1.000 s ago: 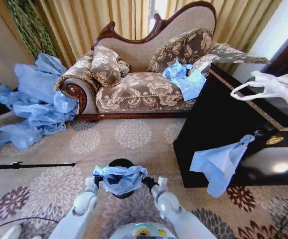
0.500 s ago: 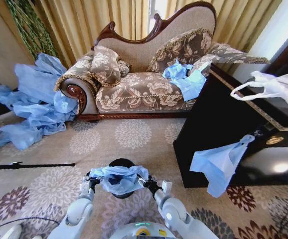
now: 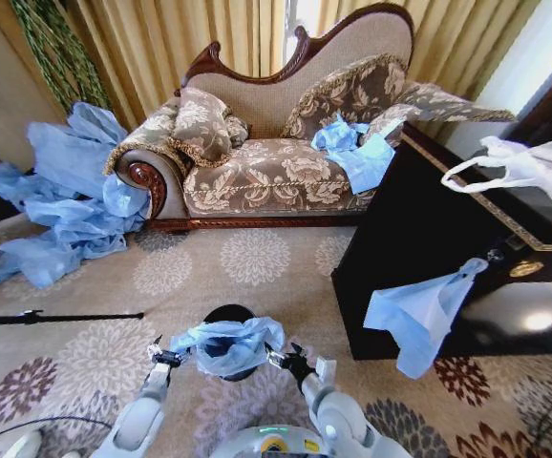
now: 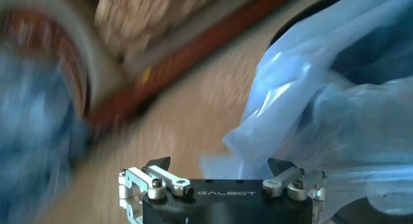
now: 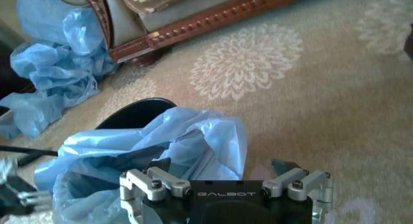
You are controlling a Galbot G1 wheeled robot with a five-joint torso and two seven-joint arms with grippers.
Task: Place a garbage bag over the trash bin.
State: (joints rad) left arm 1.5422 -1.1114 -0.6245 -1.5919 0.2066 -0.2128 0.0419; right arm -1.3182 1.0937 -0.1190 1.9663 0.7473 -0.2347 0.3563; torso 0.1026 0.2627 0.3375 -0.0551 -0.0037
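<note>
floral carpet point(image 3: 257, 258) | garbage bag point(image 3: 226, 345) draped over trash bin point(image 3: 230, 313) | left gripper point(image 3: 164, 357), right gripper point(image 3: 281, 360) both released

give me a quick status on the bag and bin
Left gripper and right gripper open beside bin. Garbage bag draped over trash bin. Nothing in the way.

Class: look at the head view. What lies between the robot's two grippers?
The garbage bag, bunched over the trash bin, lies between the left gripper and right gripper.
</note>
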